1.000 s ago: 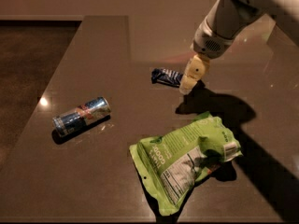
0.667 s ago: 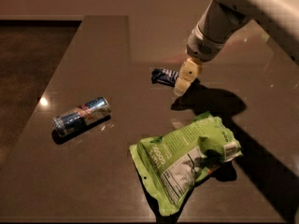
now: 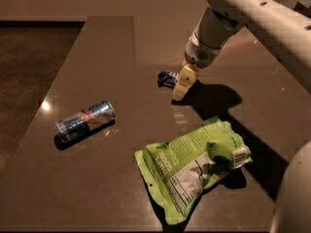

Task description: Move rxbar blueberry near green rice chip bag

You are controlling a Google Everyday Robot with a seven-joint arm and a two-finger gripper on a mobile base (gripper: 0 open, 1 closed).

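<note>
The rxbar blueberry (image 3: 167, 78) is a small dark blue wrapper lying on the brown table, partly hidden behind my gripper. My gripper (image 3: 182, 88) hangs from the white arm that comes in from the upper right. Its pale fingers point down and their tips are just in front of the bar, close to the table. The green rice chip bag (image 3: 194, 164) lies flat at the front, its white nutrition label facing up, well in front of the bar.
A blue-and-silver drink can (image 3: 85, 120) lies on its side at the left. The table's left edge (image 3: 53, 86) runs diagonally, with dark floor beyond. My arm's shadow falls right of the gripper.
My gripper has moved left and down toward the rxbar blueberry and now covers its right end. The bar, bag and can have not moved.
</note>
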